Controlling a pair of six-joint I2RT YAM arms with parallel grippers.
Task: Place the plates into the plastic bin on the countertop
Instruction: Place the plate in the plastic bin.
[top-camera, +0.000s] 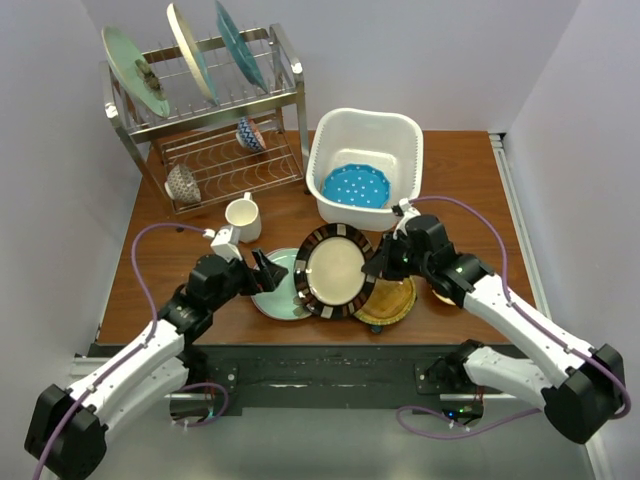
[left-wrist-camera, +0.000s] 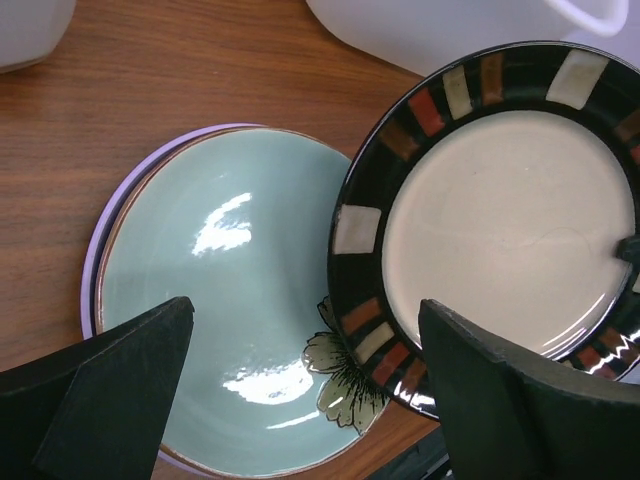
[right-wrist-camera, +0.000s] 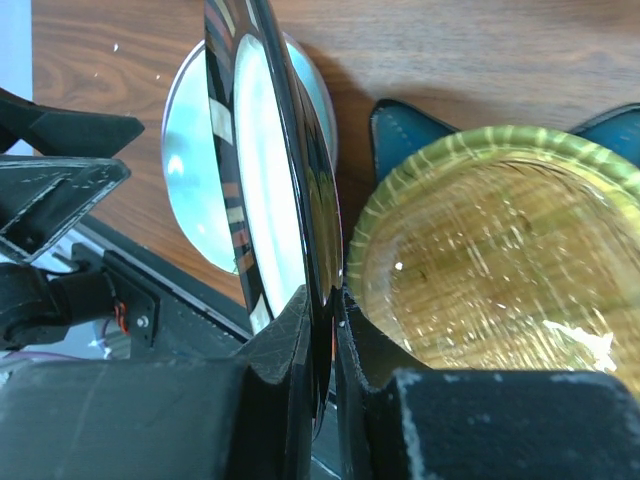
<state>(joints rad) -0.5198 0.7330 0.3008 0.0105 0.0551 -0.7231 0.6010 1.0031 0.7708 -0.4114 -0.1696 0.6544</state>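
Black-rimmed plate gripped by its rim, in front of the plastic bin.
The right pincer is clamped on the plate's right edge and holds it above the desk; the thin rim seems the only part it can grip. A blue dotted plate already lies in the bin. The left pincer hangs wide apart over the mint plate.

Wooden table: wire rack, mug, plastic bin, mint-topped stack, amber-topped stack
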